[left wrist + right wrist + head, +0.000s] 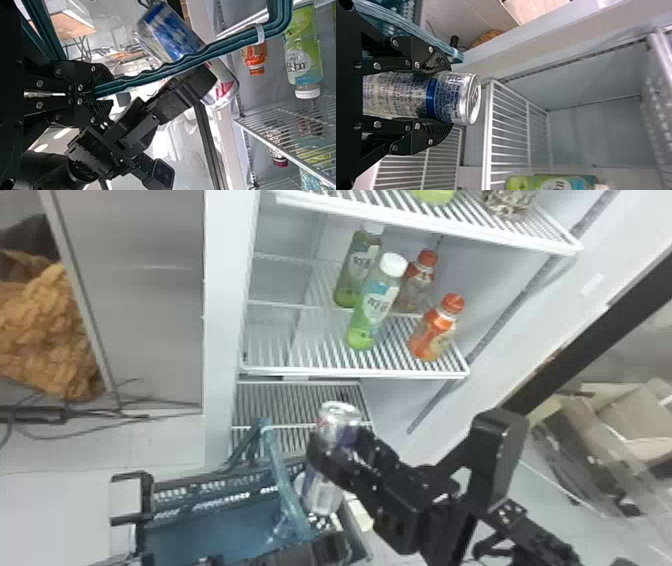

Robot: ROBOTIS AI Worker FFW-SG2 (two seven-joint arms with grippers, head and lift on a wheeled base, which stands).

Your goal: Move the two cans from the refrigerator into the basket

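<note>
Head view puts the silver-and-blue metal can (340, 415) upright, slightly tilted, near the teal basket's (215, 490) right end. My right gripper (331, 446) clasps its sides, jaws parted by its girth. My left gripper (99, 92) is clenched round the basket's teal handle (285, 475). Beyond, green bottles (362, 335) stand on a white wire shelf (320, 371).

The right hand (338, 444) has its fingers parted; the left hand (105, 91) seems pinched nearly closed.
</note>
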